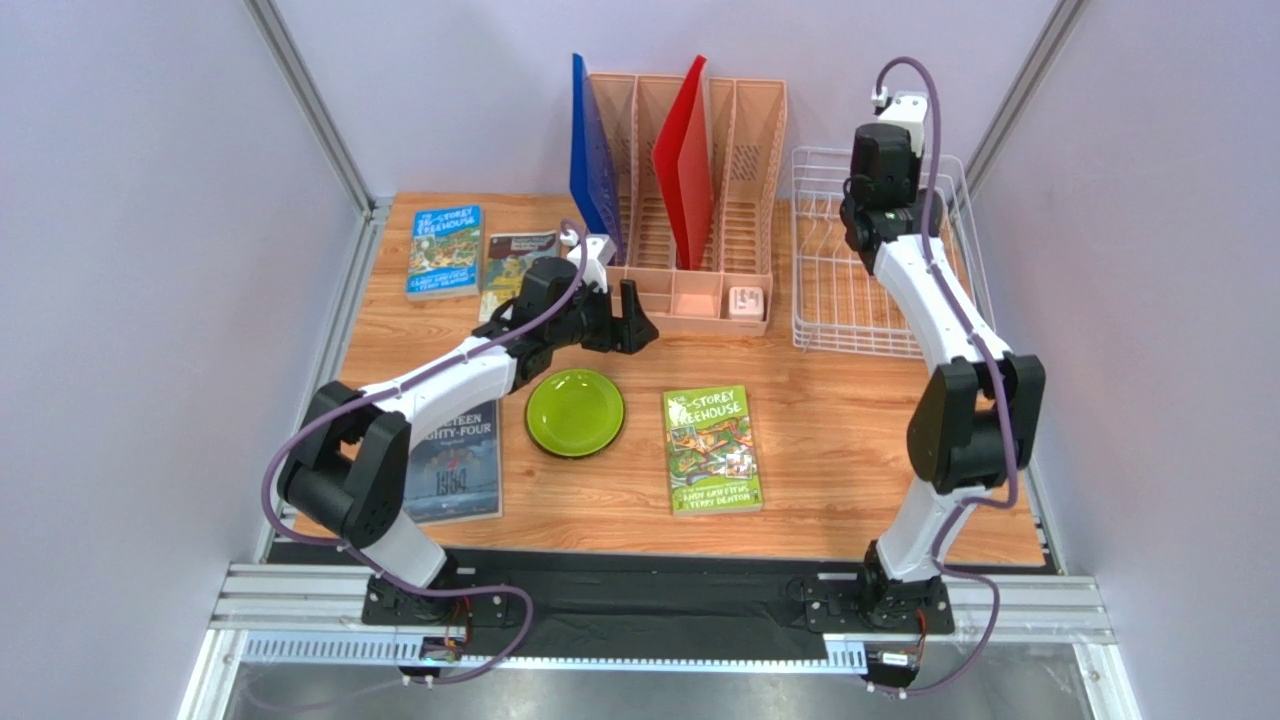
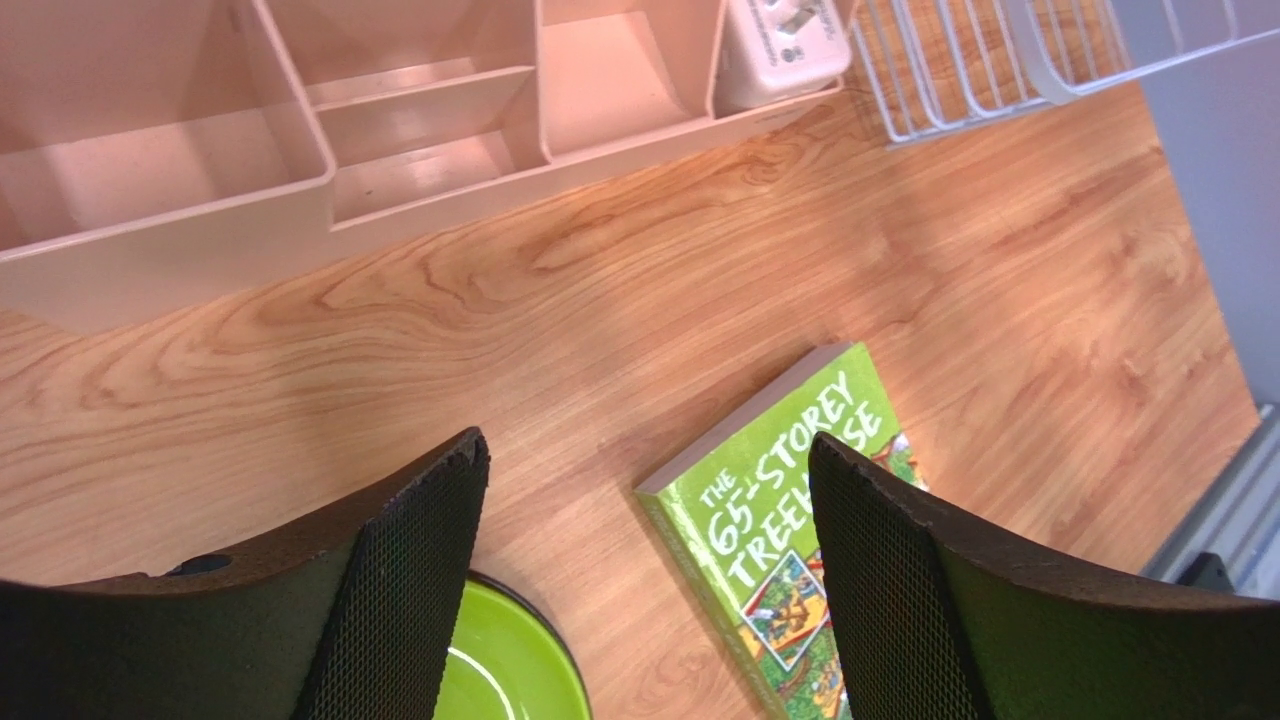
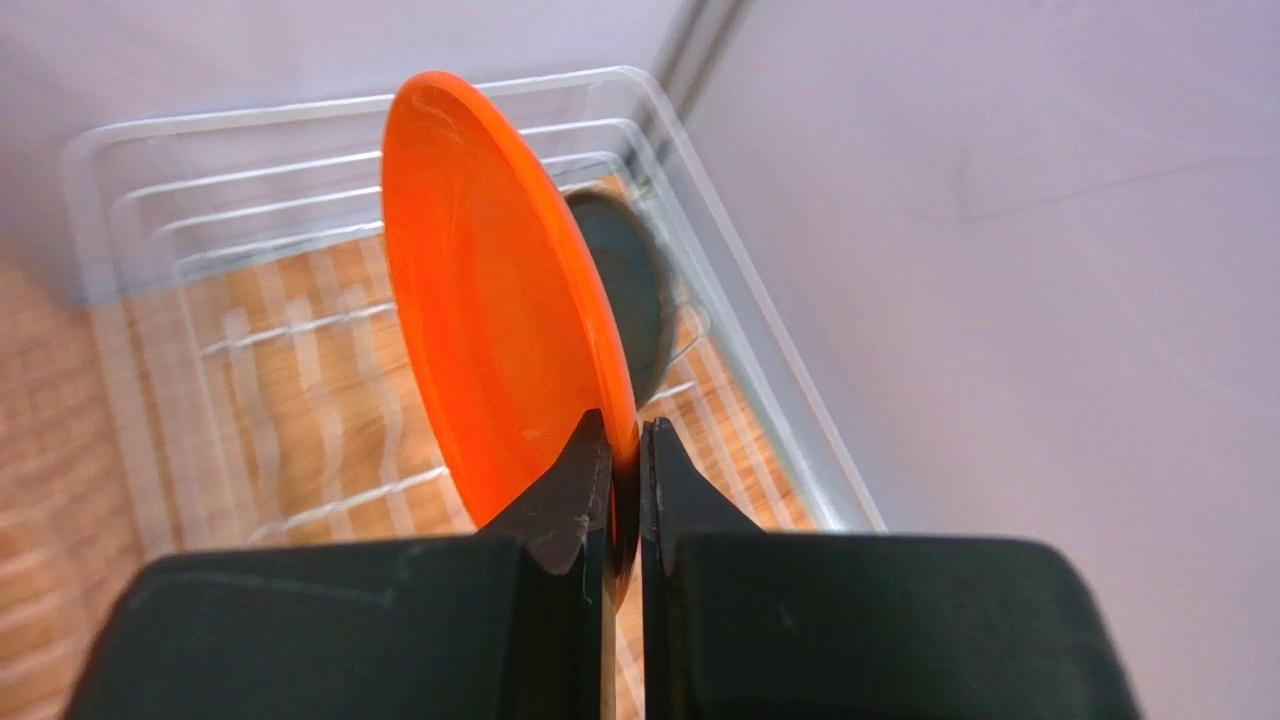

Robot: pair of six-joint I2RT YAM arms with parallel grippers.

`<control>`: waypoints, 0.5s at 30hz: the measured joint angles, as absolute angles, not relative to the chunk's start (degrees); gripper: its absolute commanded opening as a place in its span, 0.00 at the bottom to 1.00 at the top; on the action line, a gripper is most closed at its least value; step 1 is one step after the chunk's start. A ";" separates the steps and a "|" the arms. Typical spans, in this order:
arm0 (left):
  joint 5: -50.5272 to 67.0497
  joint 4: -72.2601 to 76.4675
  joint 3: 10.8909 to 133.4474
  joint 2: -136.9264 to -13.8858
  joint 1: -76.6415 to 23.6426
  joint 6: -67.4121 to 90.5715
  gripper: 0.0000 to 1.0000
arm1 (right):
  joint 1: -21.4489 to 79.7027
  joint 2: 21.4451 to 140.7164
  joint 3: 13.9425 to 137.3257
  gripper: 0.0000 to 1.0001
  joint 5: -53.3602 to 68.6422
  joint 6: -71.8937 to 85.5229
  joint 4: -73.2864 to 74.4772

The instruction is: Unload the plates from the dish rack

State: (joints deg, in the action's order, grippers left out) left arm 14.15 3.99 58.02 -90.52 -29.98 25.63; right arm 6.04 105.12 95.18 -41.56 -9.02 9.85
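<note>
Over at 2 o'clock on the table, above the white dish rack [image 1: 834,285], my right gripper [image 3: 616,450] is pinching the rim of the orange plate [image 3: 481,330], already lifted out on edge. The dark teal-grey plate [image 3: 631,285] sits in the rack below it, toward 1 o'clock in the wrist view. Whether the two touch, I cannot tell. The lime green plate [image 1: 576,413] lies flat on the wood, at 6 o'clock from the pink organiser [image 1: 676,293]. My left gripper [image 2: 646,450] hangs spread wide over the table, holding nothing.

Judgement for the move: keep the plate above the rack wall until it is clear of the rack. That way it neither scrapes its neighbour nor snags the wires. The pinch is narrow and at the edge, so the plate may swing. I should go slowly and lay it flat near the green one.
</note>
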 measured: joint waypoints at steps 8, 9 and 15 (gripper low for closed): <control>21.08 8.80 57.95 -90.06 -30.00 28.25 0.84 | 9.93 83.26 81.65 0.00 -23.66 7.31 22.26; 22.00 9.69 57.80 -89.80 -30.00 28.80 0.84 | 10.35 80.20 79.24 0.00 -21.04 8.93 23.16; 28.29 18.65 57.19 -89.43 -30.30 35.22 0.84 | 10.81 68.14 64.29 0.00 -3.51 18.09 22.02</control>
State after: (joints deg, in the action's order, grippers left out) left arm 28.29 18.65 57.19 -89.43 -30.30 35.22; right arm 10.81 68.14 64.29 -3.51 18.09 22.02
